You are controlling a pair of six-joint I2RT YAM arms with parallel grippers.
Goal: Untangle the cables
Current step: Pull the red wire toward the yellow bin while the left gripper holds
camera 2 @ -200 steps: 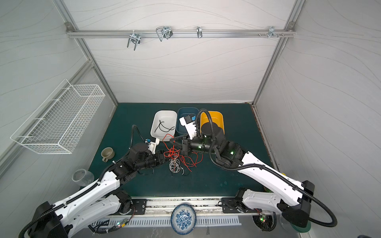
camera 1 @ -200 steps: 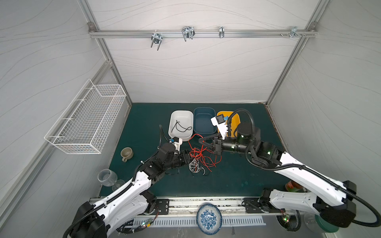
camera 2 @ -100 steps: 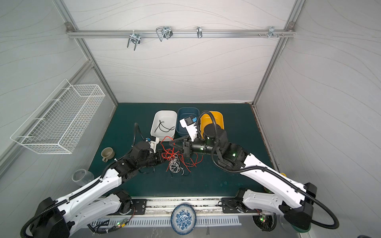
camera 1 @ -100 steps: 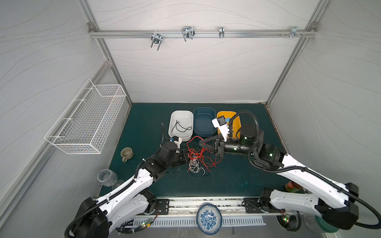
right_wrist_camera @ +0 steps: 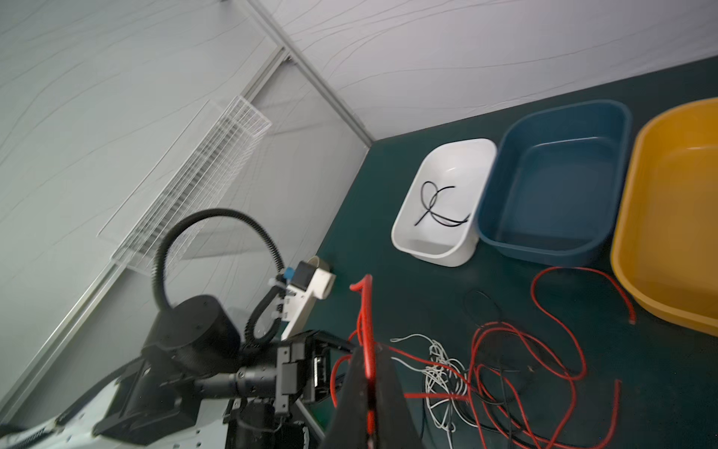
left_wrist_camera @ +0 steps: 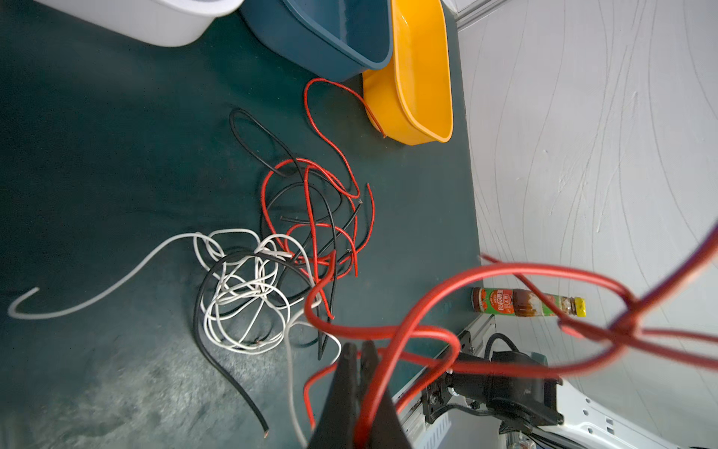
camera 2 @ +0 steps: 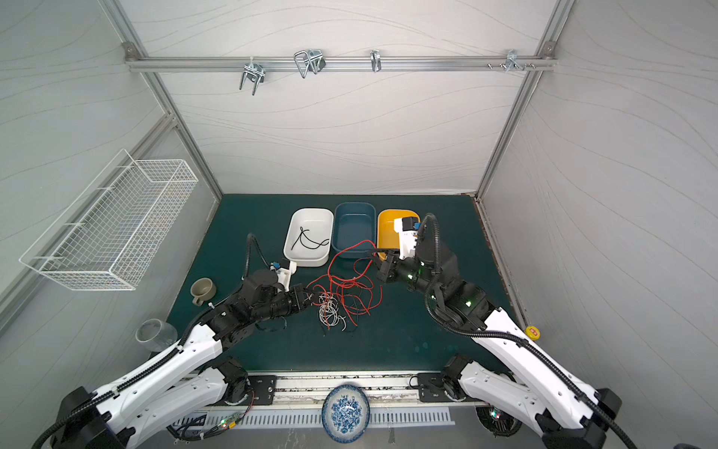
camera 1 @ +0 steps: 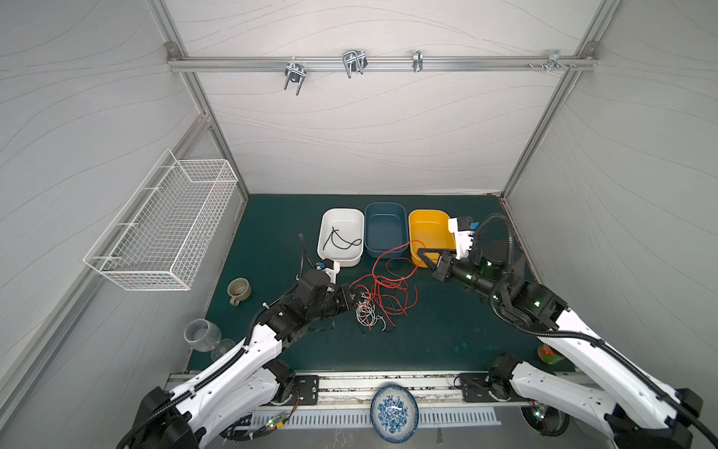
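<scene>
Right now my left end effector (left_wrist_camera: 359,348) is pinched fully together with a red cable (left_wrist_camera: 388,332) caught between its fingers. It sits low at the left side of the heap in both top views (camera 1: 352,296). My right end effector (right_wrist_camera: 371,350) is also closed tight, gripping a red strand (right_wrist_camera: 365,311) whose tip pokes out past the fingertips. I cannot tell whether that is the same wire. In a top view it hangs raised in front of the yellow tray (camera 1: 427,214), and a red loop runs from it down into the heap.

The cables (camera 1: 379,295) lie tangled on the middle of the worktop (camera 1: 272,217), between my two arms. The red ones spread widest, a white coil (camera 1: 365,313) sits at the heap's front-left, and black strands are threaded through. One black cable (camera 1: 340,241) lies alone in the white tray (camera 1: 324,233).

The white tray, blue tray (camera 1: 384,208) and yellow tray stand side by side toward the back edge. A cup (camera 1: 239,289) sits near the left edge, a clear glass (camera 1: 202,334) lies by the front-left corner, and a sauce bottle (left_wrist_camera: 524,303) lies by the right edge.
</scene>
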